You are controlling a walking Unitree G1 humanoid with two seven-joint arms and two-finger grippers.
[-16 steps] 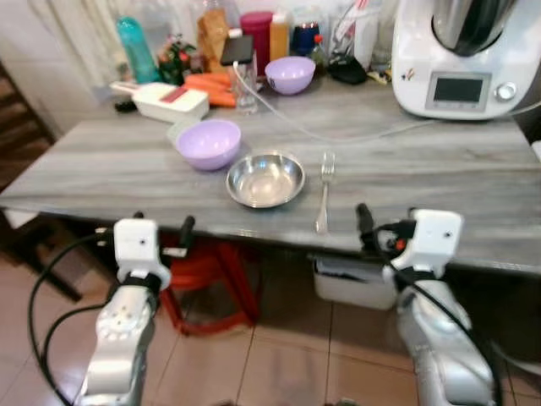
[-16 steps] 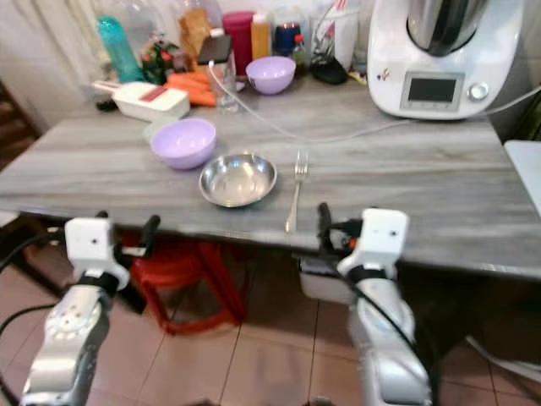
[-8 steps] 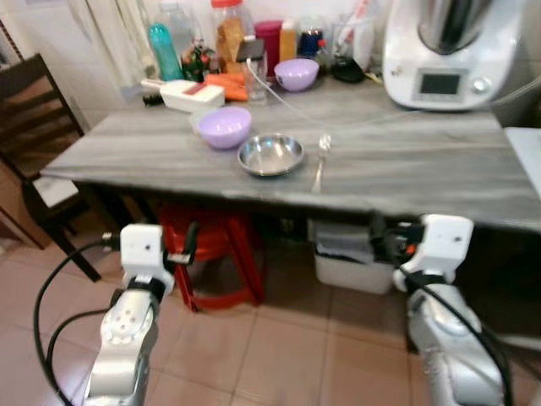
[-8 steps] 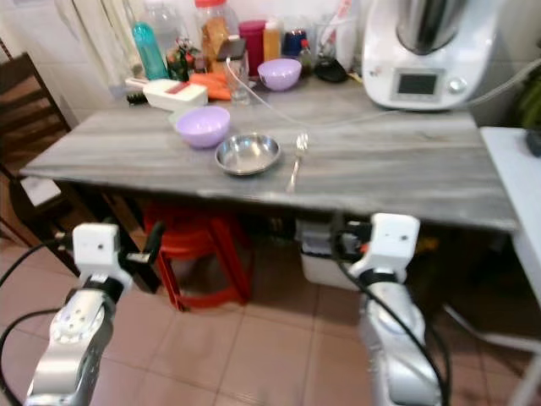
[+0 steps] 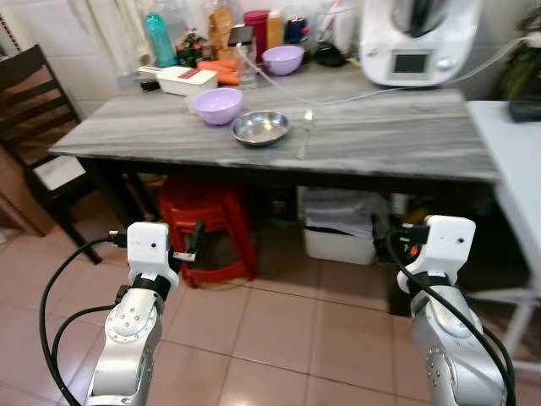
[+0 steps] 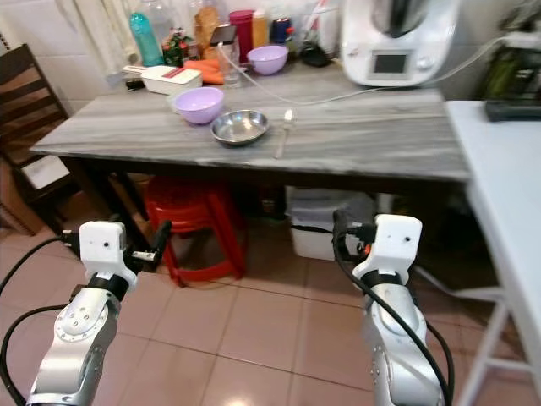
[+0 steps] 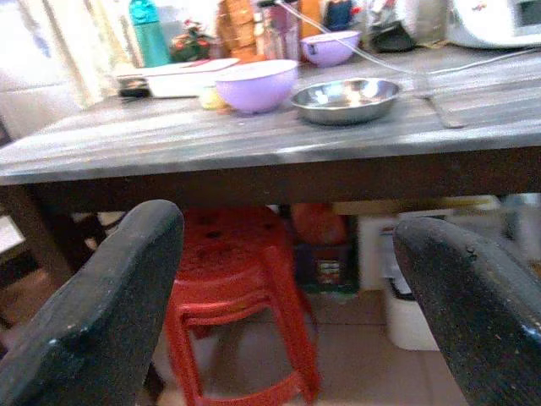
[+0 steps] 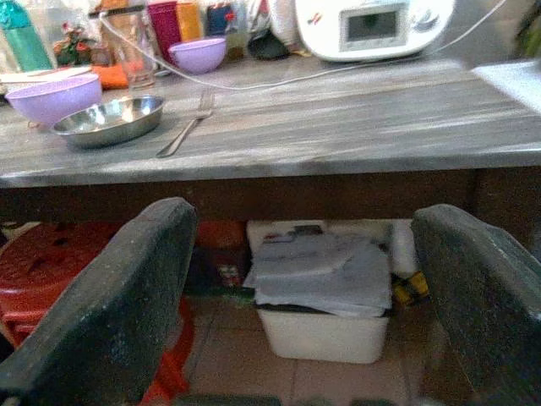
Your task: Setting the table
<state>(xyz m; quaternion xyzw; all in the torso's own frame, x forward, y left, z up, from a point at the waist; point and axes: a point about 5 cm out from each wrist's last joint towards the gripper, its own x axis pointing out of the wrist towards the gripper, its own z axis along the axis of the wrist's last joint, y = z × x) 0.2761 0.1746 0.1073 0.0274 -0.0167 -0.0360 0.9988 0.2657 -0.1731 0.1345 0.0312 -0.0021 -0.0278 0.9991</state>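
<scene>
Standing back from the table (image 5: pixel 389 135), I hold left end effector (image 5: pixel 196 245) and right end effector (image 6: pixel 338 233) open, empty, low; steel bowl (image 5: pixel 260 128) and fork (image 5: pixel 304 140) sit together near its front edge as one place setting.

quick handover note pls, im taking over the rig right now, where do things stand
Left gripper: open, holding nothing, low in front of the table.
Right gripper: open, holding nothing, also in front of the table, a little above the height of its top.
On the table: steel bowl near the front edge, fork lying just to its right, lilac bowl just to its left, second lilac bowl at the back among bottles.
Done: one place looks laid, bowl with fork beside it.
Left: the robot stands back from the table with nothing in reach; walk closer before handling anything else.
</scene>
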